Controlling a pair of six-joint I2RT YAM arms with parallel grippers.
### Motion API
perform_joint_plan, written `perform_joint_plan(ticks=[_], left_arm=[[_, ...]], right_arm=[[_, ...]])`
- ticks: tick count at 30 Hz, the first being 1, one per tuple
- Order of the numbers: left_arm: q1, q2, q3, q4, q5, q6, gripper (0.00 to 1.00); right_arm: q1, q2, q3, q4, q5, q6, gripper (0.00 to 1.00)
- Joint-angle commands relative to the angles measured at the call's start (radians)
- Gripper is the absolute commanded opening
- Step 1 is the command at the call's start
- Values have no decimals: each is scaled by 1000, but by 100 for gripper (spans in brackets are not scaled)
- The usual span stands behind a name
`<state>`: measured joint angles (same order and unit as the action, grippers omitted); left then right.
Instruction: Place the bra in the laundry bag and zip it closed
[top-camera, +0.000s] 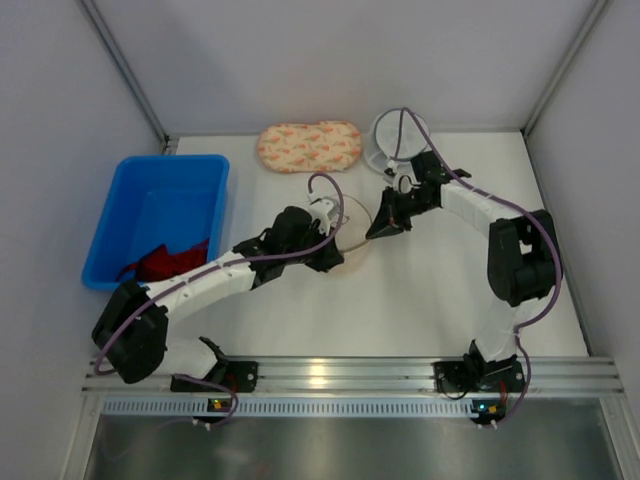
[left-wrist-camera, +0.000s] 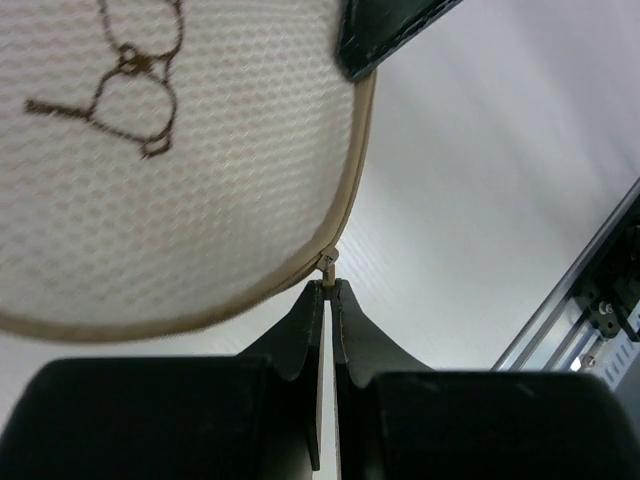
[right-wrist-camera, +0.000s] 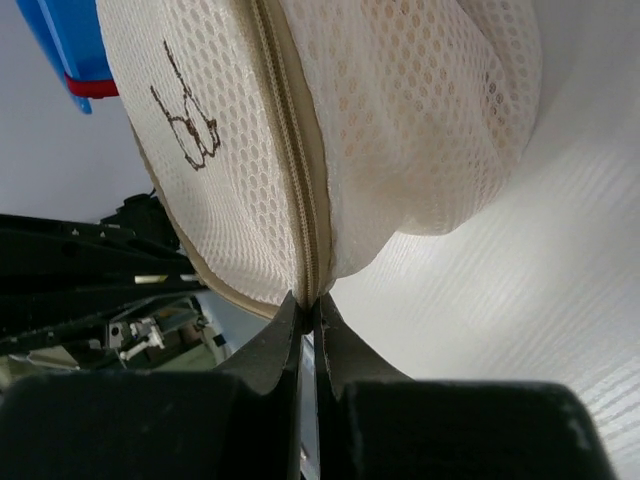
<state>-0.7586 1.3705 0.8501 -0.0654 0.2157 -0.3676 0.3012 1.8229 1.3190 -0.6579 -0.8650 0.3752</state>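
Note:
The laundry bag (top-camera: 354, 232) lies mid-table between my two grippers, mostly covered by them. In the left wrist view its mesh dome (left-wrist-camera: 200, 180) shows a small dark mark (left-wrist-camera: 135, 85). My left gripper (left-wrist-camera: 328, 285) is shut on the zipper pull (left-wrist-camera: 327, 264) at the bag's beige rim. My right gripper (right-wrist-camera: 309, 300) is shut on the bag's seam, where the zipper (right-wrist-camera: 295, 170) runs closed between the two domes. In the top view the left gripper (top-camera: 337, 246) and the right gripper (top-camera: 382, 229) sit at opposite sides of the bag. The bra is hidden from view.
A blue bin (top-camera: 140, 200) holding a red cloth (top-camera: 165, 262) stands at the left. A peach floral pouch (top-camera: 308, 146) and a white round ribbed container (top-camera: 385, 150) lie at the back. An aluminium rail (top-camera: 350, 375) runs along the near edge.

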Motion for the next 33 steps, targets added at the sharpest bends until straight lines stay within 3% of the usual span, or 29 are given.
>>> perform_joint_plan(ticks=[1, 6, 9, 11, 14, 17, 18, 21, 27, 33], left_arm=[[45, -92, -57, -53, -9, 74, 0], [108, -152, -137, -57, -6, 202, 0], [125, -180, -155, -57, 68, 281, 0], [122, -176, -152, -48, 157, 289, 0], [76, -139, -109, -36, 157, 248, 0], [42, -79, -45, 1, 148, 179, 0], [39, -59, -4, 4, 148, 159, 0], [36, 12, 62, 12, 151, 90, 0], [4, 111, 138, 88, 129, 25, 0], [-22, 185, 194, 108, 116, -2, 0]], right_arm=[[-25, 21, 89, -48, 15, -108, 0], [-25, 62, 183, -127, 73, -258, 0], [-25, 88, 244, -138, 106, -292, 0], [-24, 102, 284, -128, 113, -288, 0], [-20, 142, 353, -123, 109, -253, 3], [-20, 144, 387, -124, 93, -216, 34], [-19, 133, 385, -124, 99, -216, 49], [-39, 75, 353, -154, 110, -217, 68], [-59, -45, 198, -191, 5, -176, 69], [-7, -34, 69, -112, -68, -93, 66]])
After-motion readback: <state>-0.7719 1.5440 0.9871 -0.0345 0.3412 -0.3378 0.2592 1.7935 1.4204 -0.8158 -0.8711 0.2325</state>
